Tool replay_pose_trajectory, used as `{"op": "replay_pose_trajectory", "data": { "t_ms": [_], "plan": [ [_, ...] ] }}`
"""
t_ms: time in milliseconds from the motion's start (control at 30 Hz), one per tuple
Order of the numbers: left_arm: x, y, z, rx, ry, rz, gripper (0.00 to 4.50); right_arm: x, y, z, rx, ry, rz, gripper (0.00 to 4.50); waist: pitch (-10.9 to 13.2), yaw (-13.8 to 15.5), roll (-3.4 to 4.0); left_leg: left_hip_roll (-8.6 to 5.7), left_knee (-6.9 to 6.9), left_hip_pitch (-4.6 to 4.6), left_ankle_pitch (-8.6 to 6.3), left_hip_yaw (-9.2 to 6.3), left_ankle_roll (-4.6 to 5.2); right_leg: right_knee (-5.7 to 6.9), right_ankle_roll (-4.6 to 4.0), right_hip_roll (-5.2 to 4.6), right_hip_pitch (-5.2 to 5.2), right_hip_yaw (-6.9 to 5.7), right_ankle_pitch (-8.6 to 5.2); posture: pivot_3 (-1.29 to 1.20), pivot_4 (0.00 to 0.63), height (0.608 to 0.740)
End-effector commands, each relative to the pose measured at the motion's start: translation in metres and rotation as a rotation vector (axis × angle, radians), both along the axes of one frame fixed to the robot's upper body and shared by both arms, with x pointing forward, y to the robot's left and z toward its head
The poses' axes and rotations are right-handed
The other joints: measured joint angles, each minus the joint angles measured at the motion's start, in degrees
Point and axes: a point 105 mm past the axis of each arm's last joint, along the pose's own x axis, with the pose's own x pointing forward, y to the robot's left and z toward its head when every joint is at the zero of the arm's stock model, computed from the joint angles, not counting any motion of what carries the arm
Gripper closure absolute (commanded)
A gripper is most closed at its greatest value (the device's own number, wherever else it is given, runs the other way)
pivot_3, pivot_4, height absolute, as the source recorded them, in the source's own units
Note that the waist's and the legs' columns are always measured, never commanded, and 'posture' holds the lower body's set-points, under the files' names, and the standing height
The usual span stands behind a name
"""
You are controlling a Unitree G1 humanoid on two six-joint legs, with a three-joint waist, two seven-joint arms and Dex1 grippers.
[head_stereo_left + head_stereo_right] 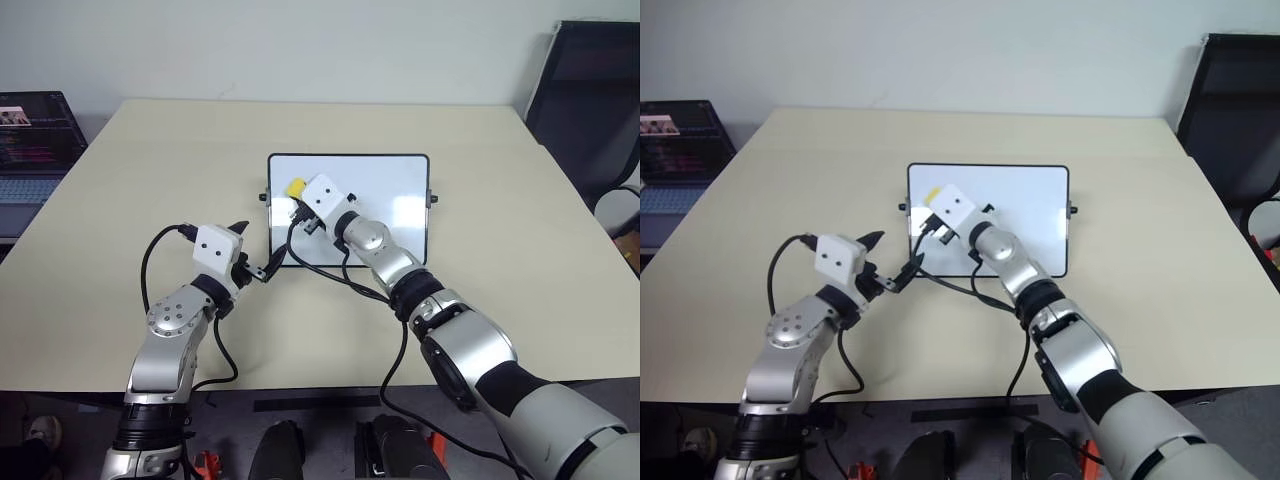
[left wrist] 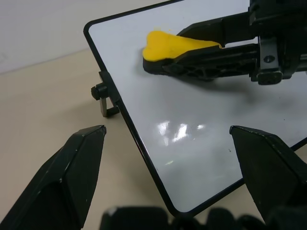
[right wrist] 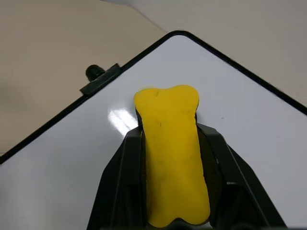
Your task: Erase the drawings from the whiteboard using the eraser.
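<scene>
Eraser: the eraser (image 3: 172,153), a small yellow block on a black base, is pinched lengthwise between the fingers of the right hand (image 1: 296,203) and pressed flat on the board near its ten o'clock corner.
Whiteboard: the whiteboard (image 1: 390,185) stands propped up at the middle of the tabletop (image 1: 120,180); no drawings can be made out on the bare surface around the eraser.
Left hand: the left hand (image 1: 258,268) is spread wide, its fingers straddling the board's seven o'clock corner (whether they touch the frame cannot be told).
Eraser handling: judged light and slightly yielding; best gripped along its long sides, as it is now.
Board handling: judged light, stiff and glossy, so likely to slide under wiping unless the frame is steadied at a corner.
Knob: a small black knob (image 2: 99,91) stands at the short side by nine o'clock.
</scene>
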Motion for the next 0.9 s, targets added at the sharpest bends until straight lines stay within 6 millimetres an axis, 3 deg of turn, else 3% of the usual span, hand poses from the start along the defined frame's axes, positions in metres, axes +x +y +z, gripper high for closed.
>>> {"op": "replay_pose_trajectory", "data": {
  "t_ms": [33, 233, 433, 633, 733, 900],
  "plan": [
    [-0.004, -0.003, 0.018, 0.006, -0.07, -0.006, 0.0, -0.008, -0.001, -0.011, -0.002, -0.008, 0.036, 3.4, 0.0, 0.04, 0.0, 0.0, 0.0, 0.0, 0.0, -0.01, 0.0, 0.0, 0.01, 0.0, 0.01, 0.0, -0.01, 0.0, 0.15, 0.74],
    [-0.003, -0.003, 0.018, 0.005, -0.069, -0.011, 0.0, -0.011, -0.021, -0.03, -0.027, 0.011, 0.015, 3.4, 0.0, 0.05, 0.0, 0.0, 0.06, 0.08, 0.02, -0.02, 0.01, 0.06, 0.23, 0.0, 0.07, 0.01, -0.13, 0.0, 0.15, 0.74],
    [0.0, -0.006, 0.016, 0.004, -0.063, -0.033, 0.0, 0.002, -0.057, -0.023, -0.035, -0.009, -0.07, 3.4, 0.0, 0.49, -0.01, -0.01, 0.11, 0.14, 0.05, -0.05, 0.05, 0.07, 0.25, 0.01, 0.15, -0.02, -0.13, 0.0, 0.15, 0.74],
    [0.003, -0.009, 0.015, 0.003, -0.063, -0.045, 0.0, 0.002, -0.081, -0.016, -0.013, -0.028, -0.104, 3.4, -0.01, 1.16, -0.01, -0.02, 0.11, 0.13, 0.05, -0.03, 0.06, 0.04, 0.27, 0.02, 0.17, -0.02, -0.14, 0.0, 0.15, 0.74],
    [0.002, -0.01, 0.014, 0.003, -0.063, -0.049, 0.0, -0.007, -0.089, -0.011, 0.02, -0.043, -0.099, 3.4, -0.01, 1.34, -0.01, -0.01, 0.11, 0.13, 0.05, -0.01, 0.05, 0.03, 0.27, 0.02, 0.17, 0.0, -0.14, 0.0, 0.15, 0.74],
    [-0.003, -0.009, 0.015, -0.006, -0.068, -0.047, 0.0, -0.044, -0.107, -0.001, 0.132, -0.005, -0.05, 3.4, 0.01, 1.4, 0.01, 0.01, 0.07, 0.05, 0.04, -0.01, 0.04, 0.0, 0.35, -0.02, 0.12, 0.02, -0.2, 0.0, 0.15, 0.74]
  ]
}}
